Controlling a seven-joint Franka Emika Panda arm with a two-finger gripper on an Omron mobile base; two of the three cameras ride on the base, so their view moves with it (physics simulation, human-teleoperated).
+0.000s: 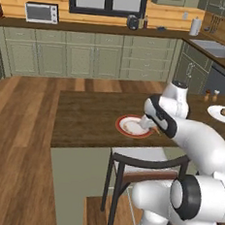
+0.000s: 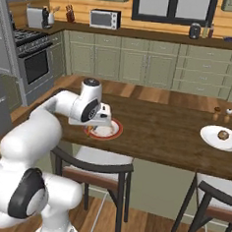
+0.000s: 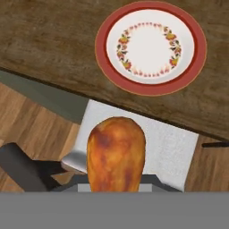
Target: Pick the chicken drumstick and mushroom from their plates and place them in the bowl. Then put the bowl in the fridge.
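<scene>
Here the gripper clasps the chicken drumstick.

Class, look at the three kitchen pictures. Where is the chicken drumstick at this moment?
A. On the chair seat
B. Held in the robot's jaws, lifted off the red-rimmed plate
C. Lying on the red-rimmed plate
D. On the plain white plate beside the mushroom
B: in the hand view the chicken drumstick sits at the gripper, and the red-rimmed plate beyond it is bare.
</scene>
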